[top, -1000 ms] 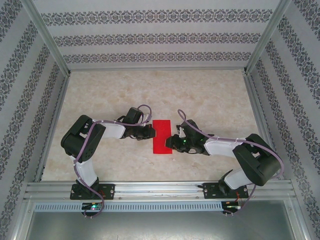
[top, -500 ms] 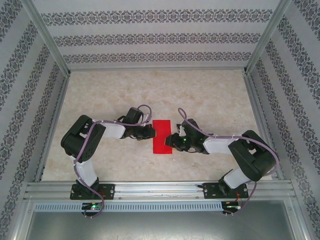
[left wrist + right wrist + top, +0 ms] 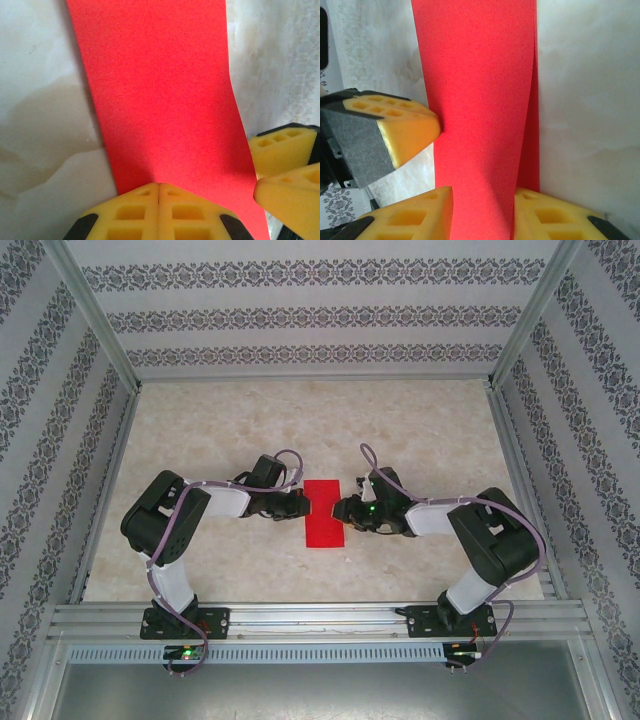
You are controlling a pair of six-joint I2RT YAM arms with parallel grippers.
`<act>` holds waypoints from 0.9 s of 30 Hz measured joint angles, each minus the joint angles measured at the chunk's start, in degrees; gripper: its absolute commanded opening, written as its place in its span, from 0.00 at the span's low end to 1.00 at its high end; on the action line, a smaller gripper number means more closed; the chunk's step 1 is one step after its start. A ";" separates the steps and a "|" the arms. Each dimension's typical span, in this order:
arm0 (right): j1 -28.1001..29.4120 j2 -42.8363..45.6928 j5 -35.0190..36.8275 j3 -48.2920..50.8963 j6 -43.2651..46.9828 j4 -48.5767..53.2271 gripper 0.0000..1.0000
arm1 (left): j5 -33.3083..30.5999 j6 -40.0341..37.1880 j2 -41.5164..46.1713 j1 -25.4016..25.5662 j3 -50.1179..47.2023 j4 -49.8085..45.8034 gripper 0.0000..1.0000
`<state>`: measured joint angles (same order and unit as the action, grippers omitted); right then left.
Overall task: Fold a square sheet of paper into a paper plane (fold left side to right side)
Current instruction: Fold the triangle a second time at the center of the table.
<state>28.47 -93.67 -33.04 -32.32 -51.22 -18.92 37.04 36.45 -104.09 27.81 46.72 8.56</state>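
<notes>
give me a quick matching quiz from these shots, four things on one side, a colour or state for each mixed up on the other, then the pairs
Things:
1. left tool
2. right tool
3. sheet of paper
4. table

States:
A. pale and marbled
B. fingers apart, red paper running between them
C. narrow red strip lying between the two tools
D. fingers closed together at the paper's edge

Pairs: 1-D, 2-B, 3-C, 4-A

left wrist | you lose the square sheet of paper [image 3: 160,100] past the top edge | left gripper [image 3: 158,187] covers its near edge
</notes>
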 measured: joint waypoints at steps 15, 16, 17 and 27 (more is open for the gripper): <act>-3.45 -5.84 -7.67 -3.63 1.36 -0.63 0.25 | -0.68 -0.44 0.66 0.00 -0.09 -1.42 0.00; -3.63 -6.08 -8.00 -3.72 1.57 -0.70 0.24 | -0.72 -0.48 0.68 0.00 -0.09 -1.51 0.00; -3.63 -6.19 -8.09 -3.74 1.68 -0.68 0.22 | -0.74 -0.57 0.68 0.00 -0.02 -1.64 0.01; -3.63 -5.70 -7.98 -3.56 1.88 -1.07 0.03 | -2.23 -2.62 2.32 -0.07 0.81 -5.01 0.16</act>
<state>24.84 -99.37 -41.01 -35.88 -49.34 -19.99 34.81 33.82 -101.78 27.75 47.53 3.55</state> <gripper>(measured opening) 0.064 0.117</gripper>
